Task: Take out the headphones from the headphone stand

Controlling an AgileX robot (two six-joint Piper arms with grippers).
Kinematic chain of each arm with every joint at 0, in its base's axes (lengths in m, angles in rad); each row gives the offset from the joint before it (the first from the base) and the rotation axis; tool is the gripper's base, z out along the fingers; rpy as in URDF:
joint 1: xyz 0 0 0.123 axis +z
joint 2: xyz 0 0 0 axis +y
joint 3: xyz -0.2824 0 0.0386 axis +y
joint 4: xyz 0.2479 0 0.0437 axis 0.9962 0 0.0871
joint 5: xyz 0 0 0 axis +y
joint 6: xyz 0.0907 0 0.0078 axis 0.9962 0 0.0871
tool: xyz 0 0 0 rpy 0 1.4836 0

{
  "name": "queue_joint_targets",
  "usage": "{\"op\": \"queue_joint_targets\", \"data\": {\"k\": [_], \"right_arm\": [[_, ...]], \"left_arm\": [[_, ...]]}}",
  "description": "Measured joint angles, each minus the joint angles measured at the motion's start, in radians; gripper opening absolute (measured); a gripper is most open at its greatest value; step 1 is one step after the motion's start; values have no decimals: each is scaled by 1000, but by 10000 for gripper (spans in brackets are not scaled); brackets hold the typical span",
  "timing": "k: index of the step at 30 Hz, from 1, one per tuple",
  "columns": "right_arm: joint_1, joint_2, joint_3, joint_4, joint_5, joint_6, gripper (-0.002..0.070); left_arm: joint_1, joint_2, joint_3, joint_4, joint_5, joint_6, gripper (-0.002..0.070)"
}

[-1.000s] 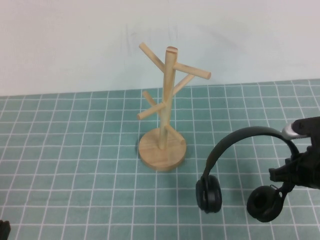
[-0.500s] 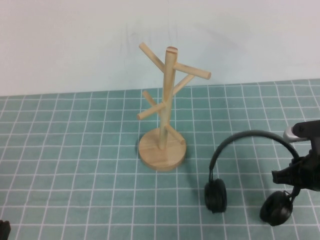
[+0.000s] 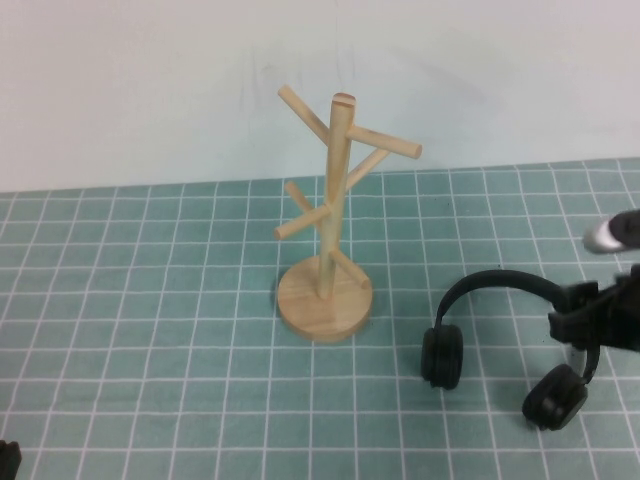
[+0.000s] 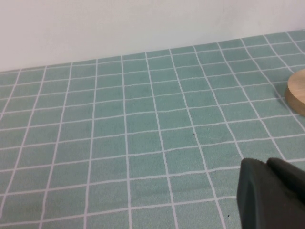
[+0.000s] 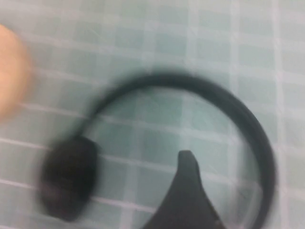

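Note:
The black headphones (image 3: 497, 282) are off the wooden headphone stand (image 3: 326, 250) and sit low to its right, with both ear cups down at the green checked cloth. My right gripper (image 3: 590, 322) is at the right end of the headband. In the right wrist view one dark finger (image 5: 187, 167) stands apart from the headband (image 5: 248, 119), with cloth showing between them, so the jaws look open. My left gripper (image 4: 267, 164) is shut and empty, parked at the near left corner (image 3: 6, 460). The stand's pegs are bare.
The green checked cloth (image 3: 150, 330) covers the table up to a white wall at the back. The edge of the stand's round base also shows in the left wrist view (image 4: 298, 93).
The headphones have gone down and a little right, from hanging in the air to the cloth. The right gripper has moved right with them. The stand and left arm have not moved.

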Motion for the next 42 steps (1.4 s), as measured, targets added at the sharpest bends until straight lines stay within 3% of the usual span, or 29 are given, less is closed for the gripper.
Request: {"op": "queue_joint_targets", "data": {"k": [4,9,12,19,23,42], "right_arm": [[0,-160,0,-7,180,-28,386],[0,-362,0,-53,469,-10,92],[0,-436,2,-208,646,54,20],[-20,-462,20,-1047,750,519,-5],[-51,-462,20,-1312,743,671,-6],[-55,-462,20,-1354,747,705,-7]], "left_arm": [[0,0,0,0,0,0,-6],[0,0,0,0,0,0,-6],[0,0,0,0,0,0,-6],[0,0,0,0,0,0,-6],[0,0,0,0,0,0,-6],[0,0,0,0,0,0,-6]]}}
